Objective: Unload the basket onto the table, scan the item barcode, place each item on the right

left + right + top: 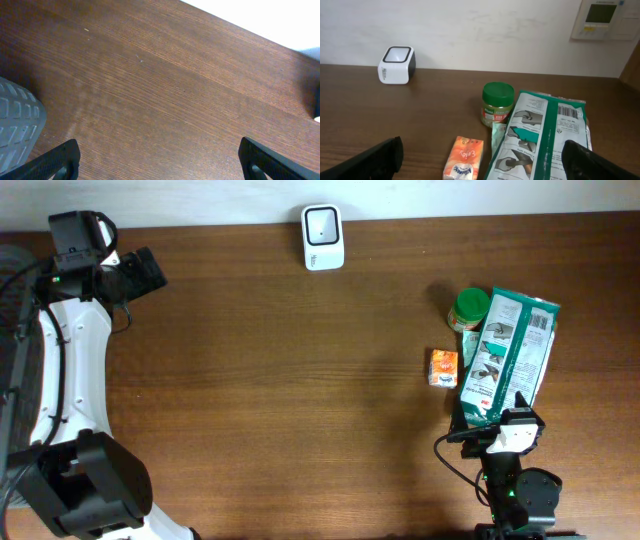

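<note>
1. Both grippers, left gripper [159, 159] and right gripper [482, 160], stand spread and empty.
2. The green-and-white packet [508, 358] lies barcode-up (readable), far right, well apart from the white scanner [322, 237].

Dark brown wooden table [280, 380] with visible grain, plain white wall [470, 30] behind its far edge, a white wall-mounted control panel [605, 19] with a small display (upper right of the right wrist view, partly cropped).
</note>
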Robot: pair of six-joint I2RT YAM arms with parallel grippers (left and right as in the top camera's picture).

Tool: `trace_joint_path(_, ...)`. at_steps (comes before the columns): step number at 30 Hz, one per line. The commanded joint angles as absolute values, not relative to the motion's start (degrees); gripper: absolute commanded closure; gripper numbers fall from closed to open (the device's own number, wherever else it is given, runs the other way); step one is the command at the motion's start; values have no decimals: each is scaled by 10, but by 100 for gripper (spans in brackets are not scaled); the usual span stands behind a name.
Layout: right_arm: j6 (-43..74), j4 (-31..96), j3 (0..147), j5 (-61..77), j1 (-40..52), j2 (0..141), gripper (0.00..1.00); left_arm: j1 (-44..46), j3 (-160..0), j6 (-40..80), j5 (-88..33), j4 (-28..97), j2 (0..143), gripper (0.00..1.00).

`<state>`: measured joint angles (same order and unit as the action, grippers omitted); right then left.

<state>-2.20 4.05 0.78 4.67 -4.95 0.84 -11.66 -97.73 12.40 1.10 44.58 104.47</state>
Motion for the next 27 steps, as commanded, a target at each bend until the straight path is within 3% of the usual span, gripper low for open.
trace_joint_path(1,-26,41,3,54,-53,2,2,-117,-986,119,13,445,1041,1)
trace_joint_path(10,-26,41,3,54,-53,2,2,-116,-943,119,54,432,955,1)
trace_joint_path(15,-26,41,3,54,-53,2,2,-116,-739,104,9,241,808,1)
trace_joint_path(20,-26,41,3,54,-53,2,2,-113,-512,-52,-105,22,653,1)
trace_joint_path(27,-26,41,3,54,-53,2,2,-80,-259,-136,-70,-120,435,1)
